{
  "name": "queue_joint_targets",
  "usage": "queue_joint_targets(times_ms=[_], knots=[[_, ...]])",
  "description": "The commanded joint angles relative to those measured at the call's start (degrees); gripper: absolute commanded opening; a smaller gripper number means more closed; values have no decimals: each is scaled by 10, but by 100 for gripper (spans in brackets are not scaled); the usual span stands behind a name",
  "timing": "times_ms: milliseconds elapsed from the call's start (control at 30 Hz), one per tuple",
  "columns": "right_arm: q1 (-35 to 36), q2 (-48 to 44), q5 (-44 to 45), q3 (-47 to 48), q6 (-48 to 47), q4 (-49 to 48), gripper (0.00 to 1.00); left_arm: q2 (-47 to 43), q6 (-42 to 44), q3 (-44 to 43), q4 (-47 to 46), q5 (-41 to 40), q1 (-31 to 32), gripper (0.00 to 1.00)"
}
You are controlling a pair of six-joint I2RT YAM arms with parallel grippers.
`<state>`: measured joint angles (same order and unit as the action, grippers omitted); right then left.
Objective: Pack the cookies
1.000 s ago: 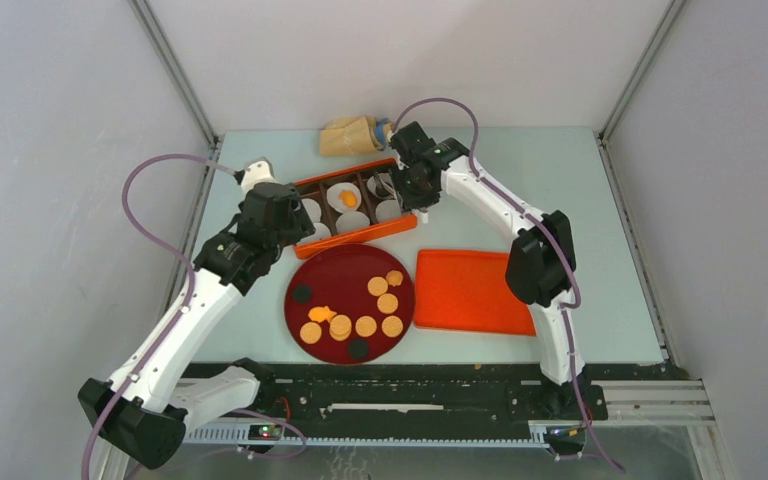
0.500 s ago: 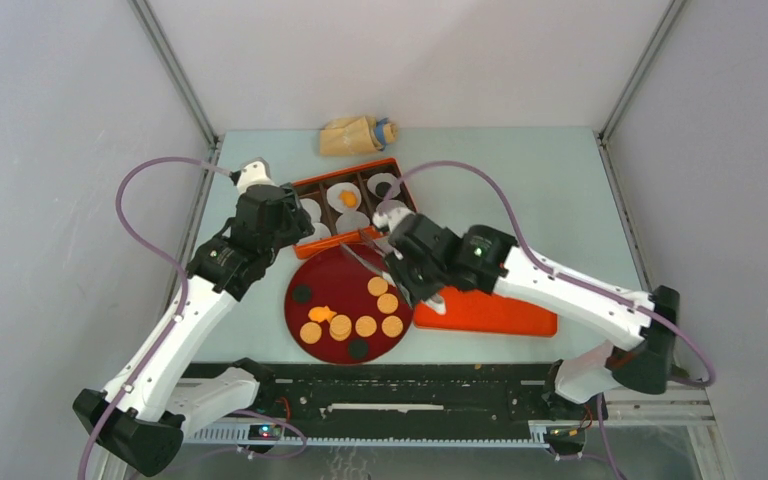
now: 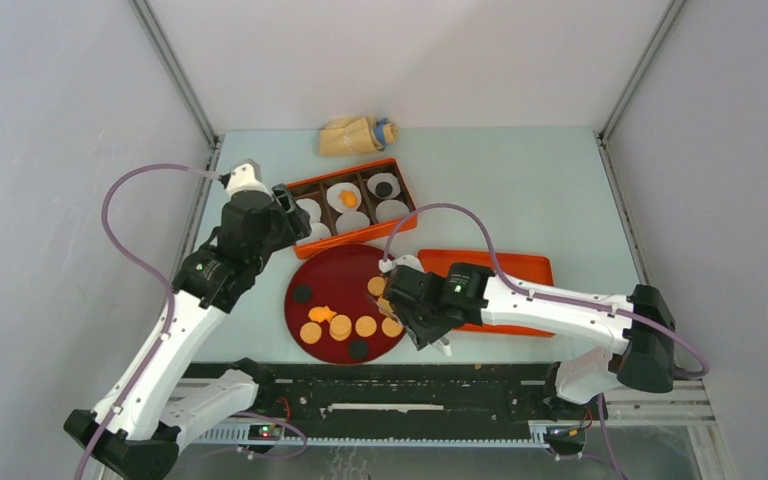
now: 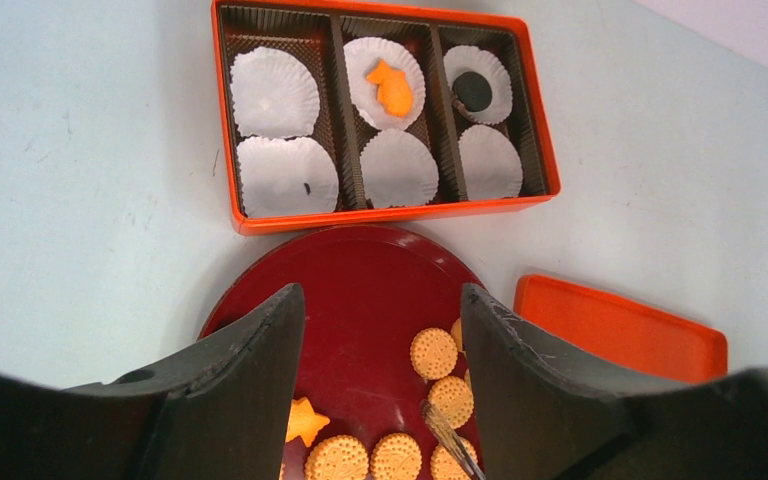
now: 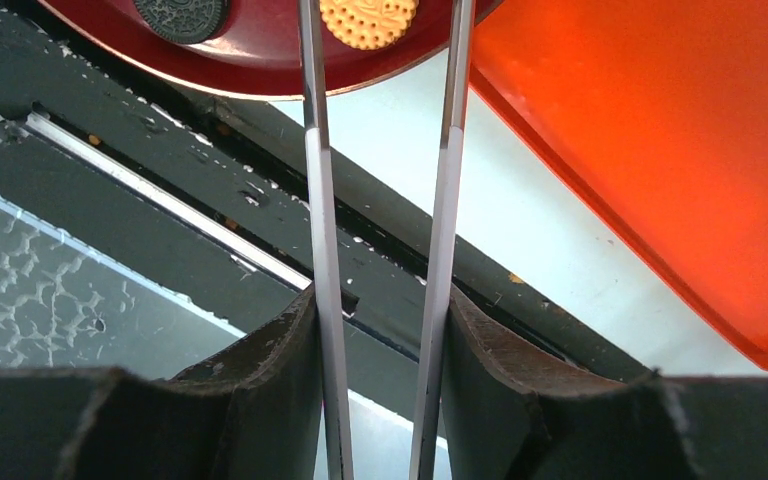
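Several tan cookies (image 3: 365, 326), two dark cookies (image 3: 302, 294) and an orange star cookie (image 3: 322, 313) lie on the dark red plate (image 3: 345, 268). The orange box (image 3: 305, 187) holds white paper liners, one with an orange cookie (image 4: 393, 88) and one with a dark cookie (image 4: 472, 90). My right gripper (image 3: 410, 320) is at the plate's right edge, shut on metal tweezers (image 5: 322, 200) whose tips (image 4: 430, 412) sit by the tan cookies (image 4: 433, 352). My left gripper (image 4: 380, 295) is open and empty, above the box's left end.
An orange lid (image 3: 490, 290) lies flat to the right of the plate, under my right arm. A tan bag (image 3: 355, 135) lies behind the box. The dark rail (image 5: 260, 230) at the table's near edge is just below the plate.
My right arm swung with the tweezers from the box's right compartment back to the plate's right side. A dark cookie now lies in the box's far right liner. The left arm shifted slightly.
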<state>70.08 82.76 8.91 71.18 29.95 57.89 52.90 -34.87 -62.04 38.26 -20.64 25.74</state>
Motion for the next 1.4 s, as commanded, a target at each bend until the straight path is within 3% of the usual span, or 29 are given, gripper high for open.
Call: queue_joint_targets(times_ms=[0, 667, 733, 867, 1067, 1367], knots=[[5, 21, 17, 4, 15, -27, 48, -19, -8, 3, -8, -4, -3, 65], [-70, 92, -48, 6, -36, -92, 46, -22, -5, 2, -6, -10, -3, 65], [-70, 98, -45, 19, -43, -88, 42, -19, -5, 3, -6, -10, -3, 65], [-72, 111, -12, 96, -75, -69, 32, -10, -5, 1, -7, -7, -3, 65], [-78, 139, 19, 247, -130, -45, 29, -18, 0, -3, -4, -25, -3, 65], [-133, 286, -46, 403, -186, -69, 29, -27, 11, -28, 17, -70, -3, 65]])
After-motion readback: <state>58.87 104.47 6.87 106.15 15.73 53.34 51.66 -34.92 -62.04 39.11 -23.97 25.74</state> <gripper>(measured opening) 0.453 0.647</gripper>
